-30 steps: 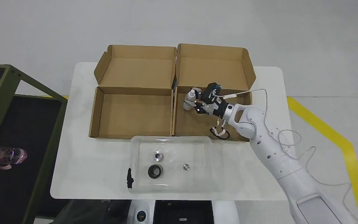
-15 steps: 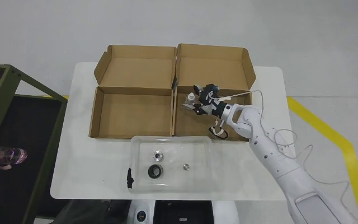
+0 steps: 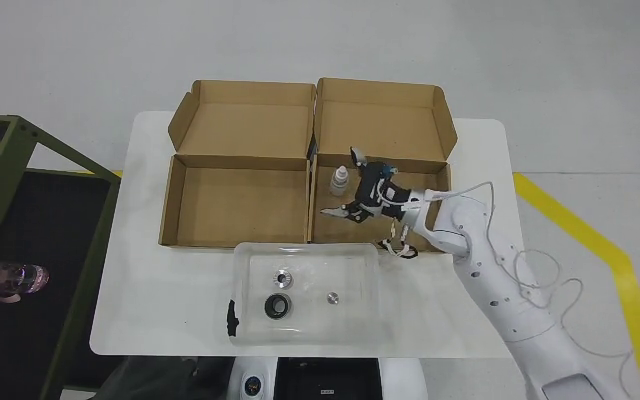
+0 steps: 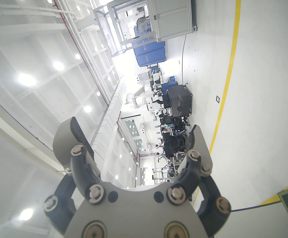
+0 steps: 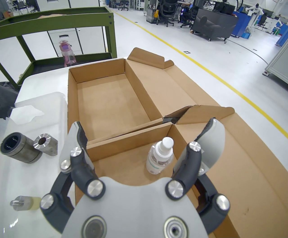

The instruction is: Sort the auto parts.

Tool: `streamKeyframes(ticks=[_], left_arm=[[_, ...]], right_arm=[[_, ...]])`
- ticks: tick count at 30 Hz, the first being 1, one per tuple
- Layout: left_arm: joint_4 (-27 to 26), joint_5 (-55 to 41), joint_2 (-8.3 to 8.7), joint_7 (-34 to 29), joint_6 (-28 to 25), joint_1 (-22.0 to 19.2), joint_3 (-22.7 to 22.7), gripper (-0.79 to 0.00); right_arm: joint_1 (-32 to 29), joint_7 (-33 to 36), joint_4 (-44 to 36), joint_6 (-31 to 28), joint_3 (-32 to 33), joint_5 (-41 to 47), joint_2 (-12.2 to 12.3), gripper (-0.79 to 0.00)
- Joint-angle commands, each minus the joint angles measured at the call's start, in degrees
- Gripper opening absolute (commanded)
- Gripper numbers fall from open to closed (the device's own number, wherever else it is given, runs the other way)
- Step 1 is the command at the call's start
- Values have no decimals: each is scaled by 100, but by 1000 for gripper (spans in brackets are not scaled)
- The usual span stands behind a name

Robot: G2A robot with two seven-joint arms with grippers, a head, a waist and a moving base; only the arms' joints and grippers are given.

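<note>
Bottle (image 3: 341, 179) stands upright in right box (image 3: 410, 176), near back left corner.

2 brown boxes (image 3: 240, 205); white bottle (image 5: 159, 159); white table (image 3: 140, 280).

White table (image 3: 140, 290), rounded corners. Green metal cart (image 3: 60, 147) stands at 9 o'clock of the table, just beside its edge, with a dark shelf (image 3: 40, 260). Pink-capped water bottle (image 3: 15, 277) on that shelf, at about 8 o'clock. Yellow floor line (image 3: 575, 222) runs diagonally at 3 o'clock. Hall behind: black office chairs (image 5: 166, 9), blue cabinet (image 4: 149, 53), ceiling lights (image 4: 25, 78).
</note>
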Motion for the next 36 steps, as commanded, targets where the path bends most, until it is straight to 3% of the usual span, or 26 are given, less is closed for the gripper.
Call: streamKeyframes(ticks=[1, 10, 20, 36], left_arm=[[0, 0, 0, 0, 0, 0, 0, 0], [0, 0, 0, 0, 0, 0, 0, 0], [0, 0, 0, 0, 0, 0, 0, 0], [0, 0, 0, 0, 0, 0, 0, 0]], right_arm=[[-177, 225, -350, -74, 108, 14, 44, 0], [-1093, 1230, -1696, -426, 496, -22, 242, 0], [-1921, 1825, -2515, -747, 586, -334, 394, 0], [-2160, 2666, -2815, -930, -220, -820, 439, 0]])
